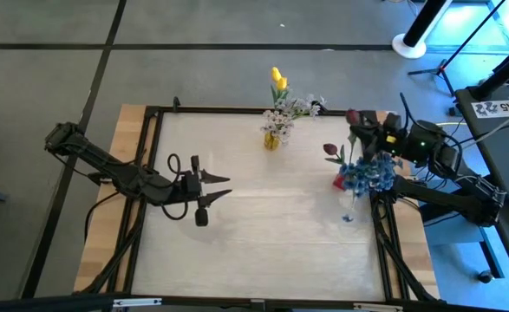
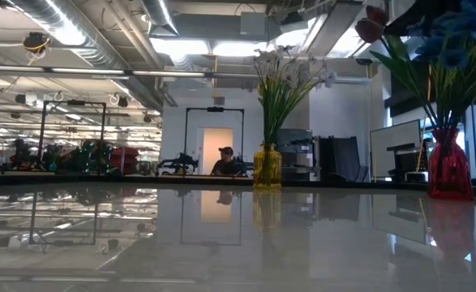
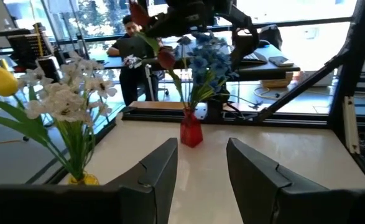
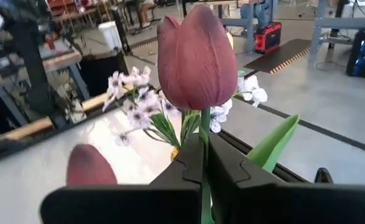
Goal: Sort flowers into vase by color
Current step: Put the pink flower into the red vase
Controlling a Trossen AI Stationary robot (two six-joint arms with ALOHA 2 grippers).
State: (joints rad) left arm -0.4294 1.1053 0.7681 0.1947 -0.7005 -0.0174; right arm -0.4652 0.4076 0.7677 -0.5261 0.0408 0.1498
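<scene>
My right gripper (image 1: 359,124) is above the table's far right part, shut on a dark red tulip (image 4: 196,56). Just nearer stands a red vase (image 1: 341,182) holding blue clusters (image 1: 368,173) and another dark red bud (image 1: 330,150). A yellow vase (image 1: 272,139) at the far edge holds white sprigs (image 2: 285,69) and yellow tulips (image 1: 277,80). My left gripper (image 1: 218,185) hovers open over the table's left middle, pointing right. In its wrist view, the left gripper (image 3: 201,171) faces the red vase (image 3: 191,134). My right gripper pinches the dark red tulip's green stem (image 4: 204,127) between its two fingers, a short way below the bud. The bud stands upright above the fingertips (image 4: 188,158), and a green leaf (image 4: 272,146) sticks out beside them. Below the gripper, the stem runs down to the red vase.
A black frame (image 1: 237,110) borders the pale tabletop, with wooden strips outside it. Bare table lies between the two arms and toward the near edge. A person (image 2: 225,162) sits in the room beyond the far edge.
</scene>
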